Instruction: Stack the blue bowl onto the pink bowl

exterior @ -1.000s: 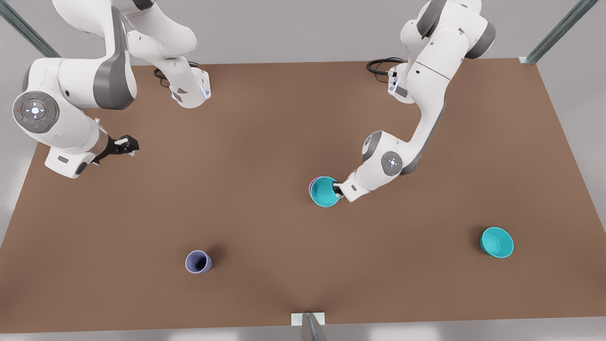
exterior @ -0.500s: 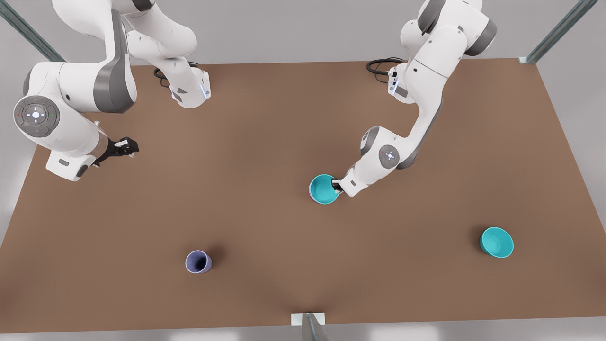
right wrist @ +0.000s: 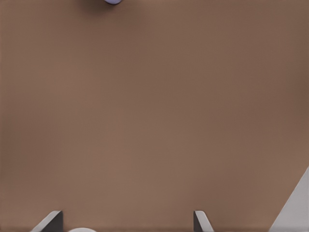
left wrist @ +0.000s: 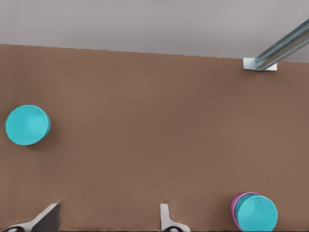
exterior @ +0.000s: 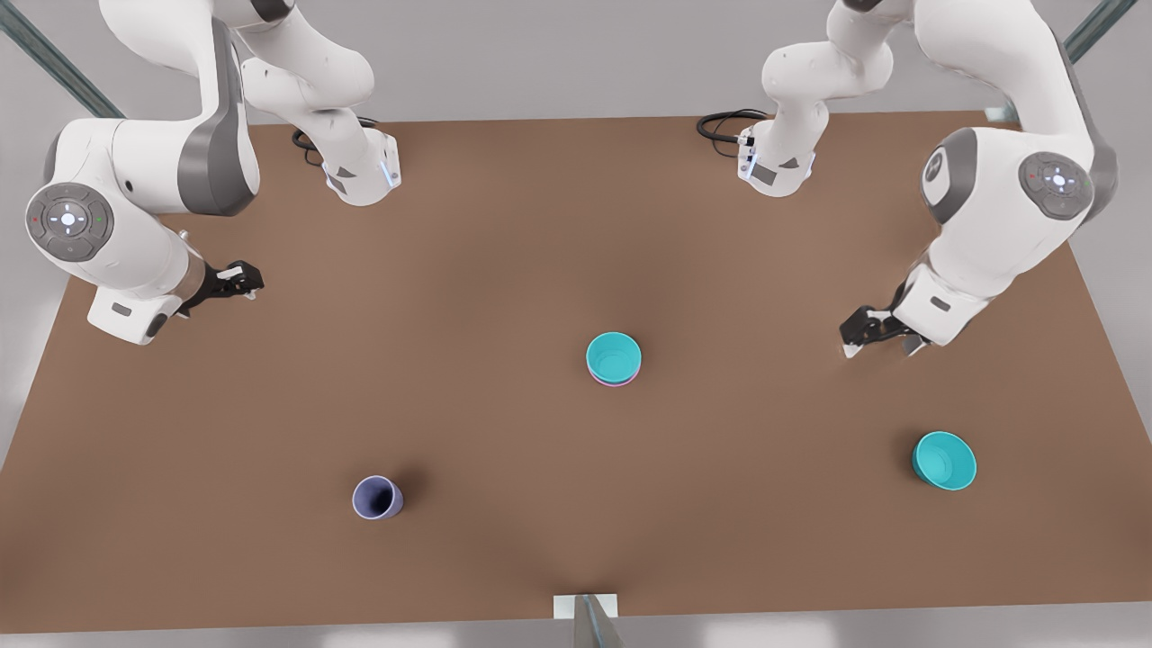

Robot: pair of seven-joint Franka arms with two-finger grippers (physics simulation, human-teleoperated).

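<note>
The blue bowl (exterior: 614,355) sits nested in the pink bowl (exterior: 617,382) at the table's middle; only a thin pink rim shows below it. The left wrist view shows the same stack, blue bowl (left wrist: 257,213) inside pink bowl (left wrist: 235,205). My left gripper (exterior: 871,342) hangs open and holds nothing, well off to the front view's right of the stack; its fingers (left wrist: 166,218) are spread wide. My right gripper (exterior: 245,281) waits open at the front view's left, over bare table (right wrist: 154,121).
A wider flared turquoise bowl (exterior: 945,460) stands near the front view's lower right, also in the left wrist view (left wrist: 27,125). A lavender-blue cup (exterior: 377,498) stands at the lower left. A metal post bracket (exterior: 585,605) sits at the table's near edge.
My left gripper let go of the blue bowl and pulled back up and to the front view's right. The blue bowl now rests in the pink bowl. The right arm barely moved.
</note>
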